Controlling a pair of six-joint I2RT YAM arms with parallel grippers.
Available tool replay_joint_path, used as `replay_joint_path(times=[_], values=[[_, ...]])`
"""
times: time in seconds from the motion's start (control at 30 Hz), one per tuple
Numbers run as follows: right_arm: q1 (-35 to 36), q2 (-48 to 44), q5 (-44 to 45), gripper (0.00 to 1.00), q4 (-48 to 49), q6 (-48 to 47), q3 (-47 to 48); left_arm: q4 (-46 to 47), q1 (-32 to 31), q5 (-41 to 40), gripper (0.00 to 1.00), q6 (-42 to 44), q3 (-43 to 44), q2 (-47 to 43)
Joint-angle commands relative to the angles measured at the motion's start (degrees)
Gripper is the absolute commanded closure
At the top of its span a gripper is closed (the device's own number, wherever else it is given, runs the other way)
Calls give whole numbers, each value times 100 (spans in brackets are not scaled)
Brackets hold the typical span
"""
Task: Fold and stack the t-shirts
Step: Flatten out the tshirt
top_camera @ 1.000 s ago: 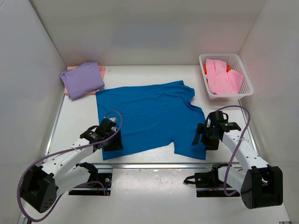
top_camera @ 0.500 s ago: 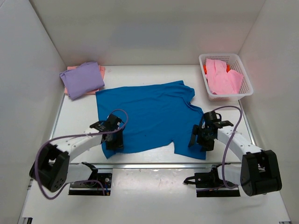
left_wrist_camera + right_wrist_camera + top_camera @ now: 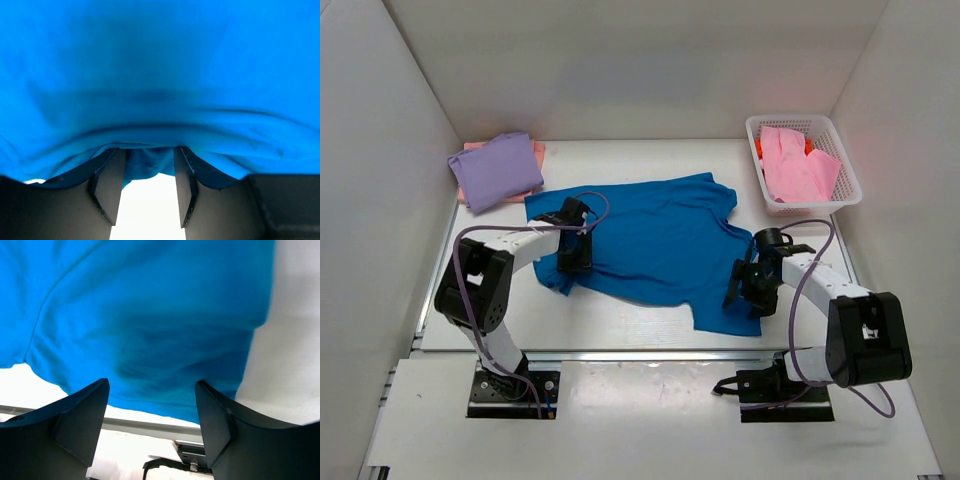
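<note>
this blue t-shirt (image 3: pixel 660 240) is light and floppy so I'd grab edges: my right pincer (image 3: pixel 150 390) gapes over the 5 o'clock sleeve (image 3: pixel 730 308), left pincer (image 3: pixel 147 160) is buried in cloth, can't tell.

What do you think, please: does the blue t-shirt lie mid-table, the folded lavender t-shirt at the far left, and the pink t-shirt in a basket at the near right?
Not quite: the basket holding the pink t-shirt stands at the far right, not near, as the top external view shows. The blue t-shirt mid-table and lavender t-shirt far left are correct.
</note>
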Motion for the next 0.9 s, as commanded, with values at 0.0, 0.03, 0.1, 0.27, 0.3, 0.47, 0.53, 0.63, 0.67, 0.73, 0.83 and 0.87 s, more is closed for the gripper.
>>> replay_joint_path(times=[0.0,0.03,0.1,0.27,0.3,0.47,0.53,0.63,0.67,0.73,0.83,0.87], values=[[-168,351,419,33,808,-253,58,28,252,-124,47,397,-48,332],[-160,351,445,33,808,-270,102,10,253,-36,46,406,-117,201],[-125,308,463,33,781,-271,173,-78,192,87,45,354,-363,-105],[-98,106,393,32,807,-235,147,-44,6,96,44,-94,-1329,-1371],[-98,97,349,33,782,-235,173,-35,-11,88,44,-112,-1427,-1478],[-98,26,322,33,746,-297,164,-245,138,-272,39,-130,-1779,-1909],[-72,-70,375,33,729,-314,120,-263,95,-255,41,-182,-1858,-1970],[-45,-298,392,33,623,-324,128,-175,-19,-246,47,-261,-1998,-1936],[-28,-360,453,33,562,-341,129,-184,-46,-238,51,-305,-2034,-1858],[-37,-545,550,33,465,-323,146,-149,-98,-246,66,-341,-2069,-1804],[-247,-879,700,32,184,-367,85,9,-151,-106,100,-314,-2201,-1778],[-300,-853,839,32,97,-454,68,9,-169,-80,100,-279,-2201,-1795]])
